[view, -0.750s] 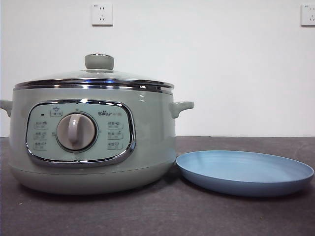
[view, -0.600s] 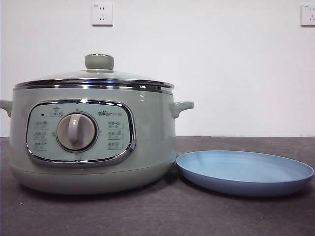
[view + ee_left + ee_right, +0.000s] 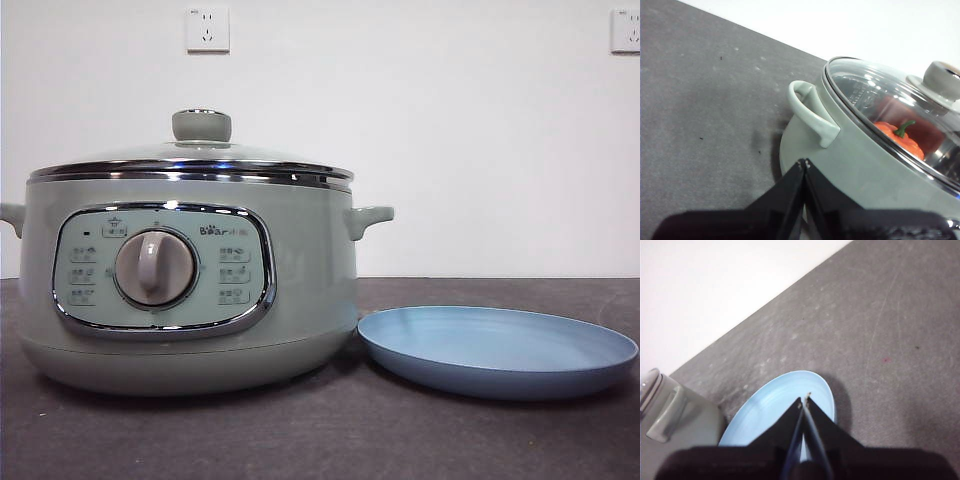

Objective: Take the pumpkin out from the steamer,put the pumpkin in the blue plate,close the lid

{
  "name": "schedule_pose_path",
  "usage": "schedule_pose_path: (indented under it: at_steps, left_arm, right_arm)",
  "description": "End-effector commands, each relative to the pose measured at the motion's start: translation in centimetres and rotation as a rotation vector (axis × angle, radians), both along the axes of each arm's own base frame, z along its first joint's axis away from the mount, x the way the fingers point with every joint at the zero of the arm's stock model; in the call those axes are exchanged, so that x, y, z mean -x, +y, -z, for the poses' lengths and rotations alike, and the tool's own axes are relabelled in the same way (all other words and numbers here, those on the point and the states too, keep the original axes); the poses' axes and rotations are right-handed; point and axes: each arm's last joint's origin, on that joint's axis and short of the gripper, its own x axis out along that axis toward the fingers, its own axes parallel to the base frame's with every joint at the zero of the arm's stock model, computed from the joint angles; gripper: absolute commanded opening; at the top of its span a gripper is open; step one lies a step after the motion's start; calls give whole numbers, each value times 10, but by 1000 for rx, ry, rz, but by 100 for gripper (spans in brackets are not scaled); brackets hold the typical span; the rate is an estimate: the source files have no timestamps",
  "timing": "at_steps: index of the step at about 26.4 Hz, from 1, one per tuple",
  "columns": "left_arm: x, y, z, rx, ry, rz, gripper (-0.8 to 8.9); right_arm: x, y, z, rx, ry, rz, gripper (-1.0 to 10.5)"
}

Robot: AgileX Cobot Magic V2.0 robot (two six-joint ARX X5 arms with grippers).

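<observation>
Pumpkin (image 3: 900, 140) inside steamer (image 3: 190, 290), lid (image 3: 195, 160) on.

A dark grey, matte tabletop (image 3: 300, 440) with a finely speckled, lightly scratched surface is carrying two things. The large round pale sage-green steamer (image 3: 300, 290), with its chrome-framed control panel and round dial, is standing directly on the tabletop. The wide, shallow light-blue plate (image 3: 497, 352) is lying flat just beside the steamer, on the side of the steamer's right-hand handle as the front camera sees it, its rim sitting very close to the pot's base. Whether the plate is touching the steamer is not showing clearly.
</observation>
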Motion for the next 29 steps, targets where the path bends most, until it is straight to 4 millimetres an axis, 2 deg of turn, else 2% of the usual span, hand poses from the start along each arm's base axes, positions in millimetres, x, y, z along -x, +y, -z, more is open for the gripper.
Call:
schedule_pose_path:
  at_steps: [1, 9, 16, 22, 29]
  left_arm:
    - [0, 0, 3, 28, 10, 12, -8]
    - [2, 0, -3, 38, 37, 5, -8]
    - [8, 0, -25, 27, 30, -17, -8]
    - [18, 1, -50, 17, 2, -47, -8]
    - [29, 0, -80, 16, -85, -47, -8]
  right_arm:
    - [-1, 0, 4, -5, 12, -2, 1]
    - [1, 0, 1, 7, 27, -8, -3]
    - [4, 0, -19, 33, 11, -13, -4]
    - [5, 0, -47, 59, -16, -20, -3]
    - [1, 1, -96, 149, -70, -54, -3]
